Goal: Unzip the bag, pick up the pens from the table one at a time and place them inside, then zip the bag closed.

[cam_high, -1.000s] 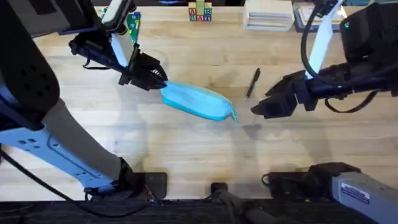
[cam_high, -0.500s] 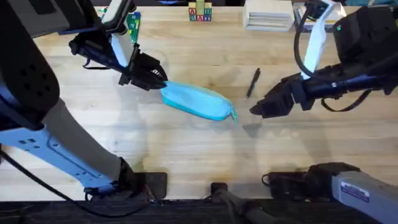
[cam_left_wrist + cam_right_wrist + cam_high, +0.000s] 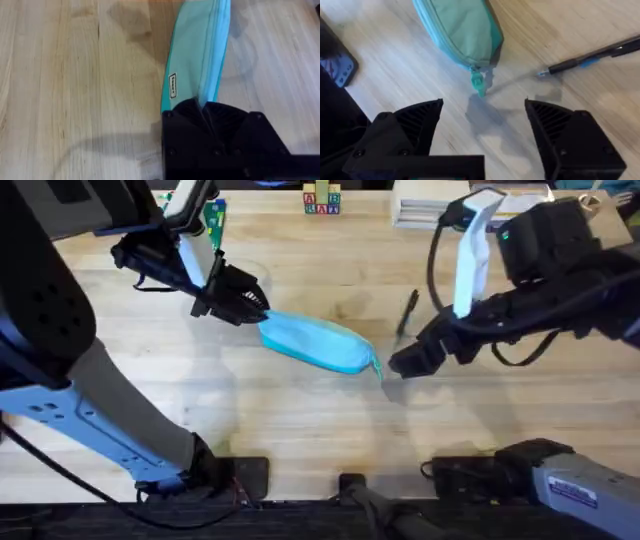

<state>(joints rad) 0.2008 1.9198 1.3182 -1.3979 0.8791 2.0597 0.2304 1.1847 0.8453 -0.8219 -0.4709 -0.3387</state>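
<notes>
My left gripper (image 3: 252, 308) clamped on bag (image 3: 315, 341) end, mid-table (image 3: 300, 415). Right gripper (image 3: 482, 120), jaws apart, hovers at zipper pull (image 3: 479, 84); pen (image 3: 406, 313) just beyond. I'd straddle pull squarely, pinch, draw along seam toward left gripper.

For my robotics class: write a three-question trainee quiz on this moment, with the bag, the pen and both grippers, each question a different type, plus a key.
1. True or false: the left gripper is shut on one end of the bag.
2. The right gripper is: A) shut on the pen, B) open near the zipper pull, C) inside the bag.
3. Fill in: the pen lies on the ____.

Key: 1 true; 2 B; 3 table.
</notes>
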